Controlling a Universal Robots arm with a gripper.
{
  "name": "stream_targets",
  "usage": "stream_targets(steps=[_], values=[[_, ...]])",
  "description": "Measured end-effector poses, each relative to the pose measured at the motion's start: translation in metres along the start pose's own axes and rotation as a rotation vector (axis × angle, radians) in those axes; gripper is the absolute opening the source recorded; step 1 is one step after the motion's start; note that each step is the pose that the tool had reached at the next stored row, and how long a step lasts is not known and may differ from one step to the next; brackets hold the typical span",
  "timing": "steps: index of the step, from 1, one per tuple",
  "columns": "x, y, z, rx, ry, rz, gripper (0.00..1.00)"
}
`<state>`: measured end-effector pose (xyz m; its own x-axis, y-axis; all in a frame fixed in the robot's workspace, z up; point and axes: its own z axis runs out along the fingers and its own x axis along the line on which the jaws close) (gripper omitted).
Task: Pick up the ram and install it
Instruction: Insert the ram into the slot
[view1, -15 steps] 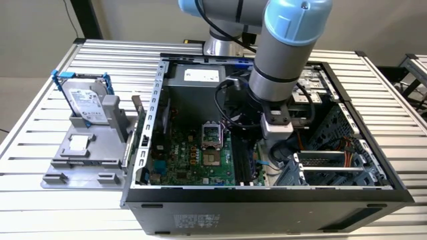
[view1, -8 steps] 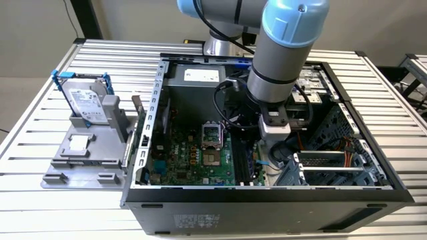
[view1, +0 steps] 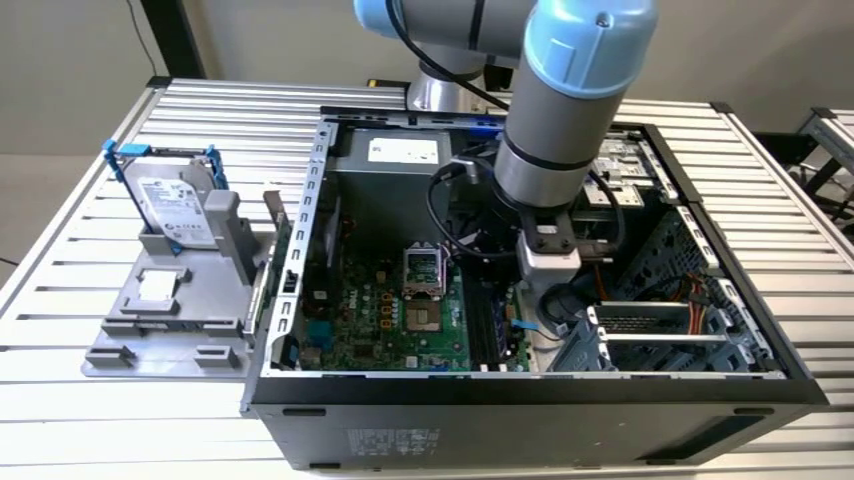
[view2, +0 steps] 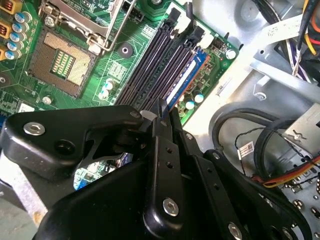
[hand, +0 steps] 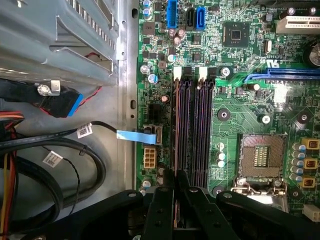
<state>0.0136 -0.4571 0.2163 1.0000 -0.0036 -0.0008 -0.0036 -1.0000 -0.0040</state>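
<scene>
While pinching the ram (view2: 184, 80) over the slots (hand: 192, 130), the tool (view2: 162, 117) hides its label.

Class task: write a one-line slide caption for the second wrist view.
Gripper shut on the ram, held edge-down at the motherboard's black slots.

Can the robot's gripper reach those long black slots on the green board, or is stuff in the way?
Probably yes. The gripper, holding the ram, sits right over the black slots with nothing between. The cables lie off to the side.
</scene>
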Motion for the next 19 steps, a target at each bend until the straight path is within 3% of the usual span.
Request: stream_targets(steps=[9,19], values=[[0.0027,0.0012,0.0001,0.0005,-0.0094,0.009,0.0],[0.0032,0.0022,-0.0013,-0.0019,-0.0115,0.009,0.0]])
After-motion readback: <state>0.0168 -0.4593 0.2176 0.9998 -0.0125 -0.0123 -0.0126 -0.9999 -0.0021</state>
